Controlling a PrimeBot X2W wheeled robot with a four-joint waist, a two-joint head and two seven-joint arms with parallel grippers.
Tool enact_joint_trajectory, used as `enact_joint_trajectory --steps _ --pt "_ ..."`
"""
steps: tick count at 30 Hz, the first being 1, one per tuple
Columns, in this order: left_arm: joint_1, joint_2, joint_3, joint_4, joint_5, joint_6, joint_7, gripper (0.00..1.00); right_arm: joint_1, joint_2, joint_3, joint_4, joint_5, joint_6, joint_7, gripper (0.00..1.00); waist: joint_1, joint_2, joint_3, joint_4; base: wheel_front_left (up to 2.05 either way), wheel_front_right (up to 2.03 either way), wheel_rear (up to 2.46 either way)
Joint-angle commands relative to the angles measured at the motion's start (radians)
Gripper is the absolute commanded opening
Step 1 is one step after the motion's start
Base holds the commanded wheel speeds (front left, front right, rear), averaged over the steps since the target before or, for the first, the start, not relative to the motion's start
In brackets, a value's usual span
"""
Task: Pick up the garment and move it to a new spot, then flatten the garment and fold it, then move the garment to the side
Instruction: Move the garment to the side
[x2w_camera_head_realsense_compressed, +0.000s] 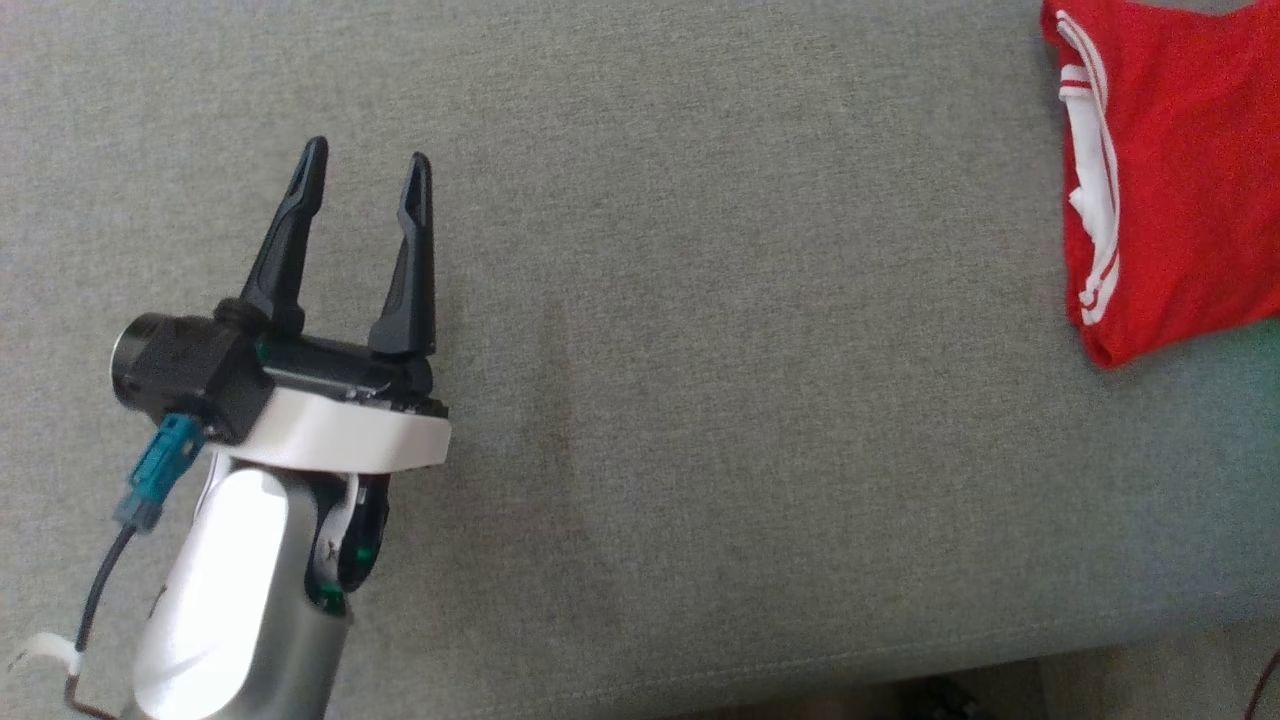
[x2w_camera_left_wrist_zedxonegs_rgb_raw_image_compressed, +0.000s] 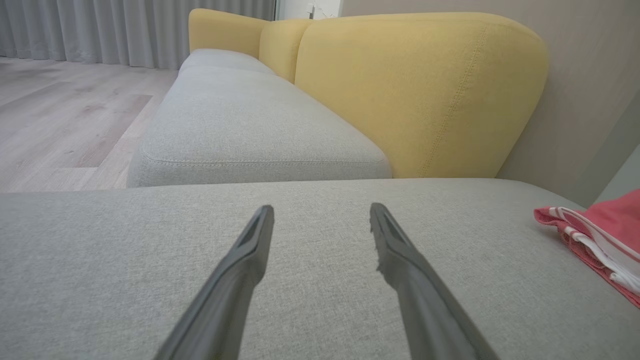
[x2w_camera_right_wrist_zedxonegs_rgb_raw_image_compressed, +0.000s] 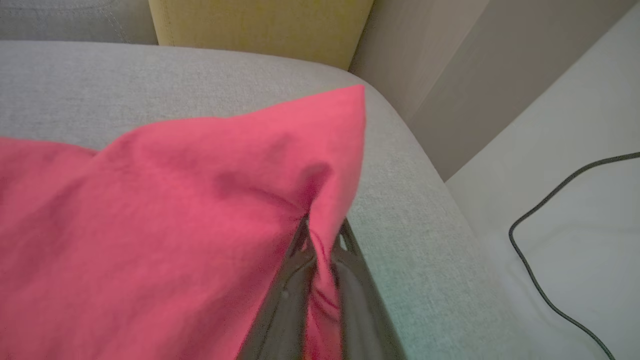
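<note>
The garment (x2w_camera_head_realsense_compressed: 1180, 170) is a red shirt with white trim, folded, lying at the far right of the grey cushion (x2w_camera_head_realsense_compressed: 700, 350). In the left wrist view its edge, the garment (x2w_camera_left_wrist_zedxonegs_rgb_raw_image_compressed: 600, 235), shows at the right. My left gripper (x2w_camera_head_realsense_compressed: 365, 170) hovers over bare cushion well to the left of it, open with nothing between its fingers (x2w_camera_left_wrist_zedxonegs_rgb_raw_image_compressed: 250, 260). In the right wrist view my right gripper (x2w_camera_right_wrist_zedxonegs_rgb_raw_image_compressed: 320, 230) is shut on a pinched fold of the garment (x2w_camera_right_wrist_zedxonegs_rgb_raw_image_compressed: 175, 210) near the cushion's right edge.
The grey cushion's front edge (x2w_camera_head_realsense_compressed: 900, 650) runs along the bottom right. A yellow backrest (x2w_camera_left_wrist_zedxonegs_rgb_raw_image_compressed: 415, 90) stands behind the seat, with another grey seat (x2w_camera_left_wrist_zedxonegs_rgb_raw_image_compressed: 240, 125) beyond. A black cable (x2w_camera_right_wrist_zedxonegs_rgb_raw_image_compressed: 540, 250) hangs against the pale wall to the right of the cushion.
</note>
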Motion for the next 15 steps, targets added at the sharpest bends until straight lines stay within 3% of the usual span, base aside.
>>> enact_joint_trajectory --steps 1,3,4,5,6,7,11,15 --pt "-0.023 0.008 0.038 -0.029 0.007 -0.008 -0.006 1.00 -0.018 -0.023 0.000 -0.028 0.011 0.007 -0.026 0.15 -0.0002 0.0000 0.004 0.002 0.00 0.00 0.00" --pt "-0.023 0.005 0.043 -0.027 0.009 -0.010 -0.006 1.00 -0.022 -0.023 -0.009 -0.005 0.016 0.007 -0.041 0.27 -0.0002 0.0000 0.004 0.002 0.00 0.00 0.00" --pt "-0.022 0.004 0.045 -0.025 0.010 -0.011 -0.006 1.00 -0.024 -0.017 -0.008 0.003 0.027 0.007 -0.049 0.23 -0.0002 0.0000 0.002 0.002 0.00 0.00 0.00" --pt "-0.022 0.002 0.047 -0.023 0.011 -0.013 -0.006 1.00 -0.024 -0.015 0.002 0.013 0.027 0.007 -0.047 0.37 -0.0002 0.0000 -0.002 0.001 0.00 0.00 0.00" --pt "-0.020 0.001 0.050 -0.020 0.011 -0.014 -0.006 1.00 -0.025 -0.009 0.010 0.018 0.030 0.007 -0.049 0.83 -0.0002 0.0000 -0.008 0.000 0.00 0.00 0.00" --pt "-0.018 0.000 0.052 -0.018 0.013 -0.015 -0.006 1.00 -0.028 -0.004 0.017 0.019 0.031 0.007 -0.054 1.00 -0.0002 0.0000 -0.015 -0.003 0.00 0.00 0.00" --pt "-0.001 -0.007 0.056 -0.010 0.018 -0.017 -0.006 1.00 -0.014 0.030 0.028 -0.004 0.015 0.007 -0.063 1.00 -0.0002 0.0000 -0.055 -0.011 0.00 0.00 0.00" --pt "0.027 -0.010 0.061 0.003 0.018 -0.020 -0.006 1.00 0.040 0.082 0.049 -0.105 0.005 0.007 -0.109 1.00 -0.0002 0.0000 -0.111 -0.013 0.00 0.00 0.00"
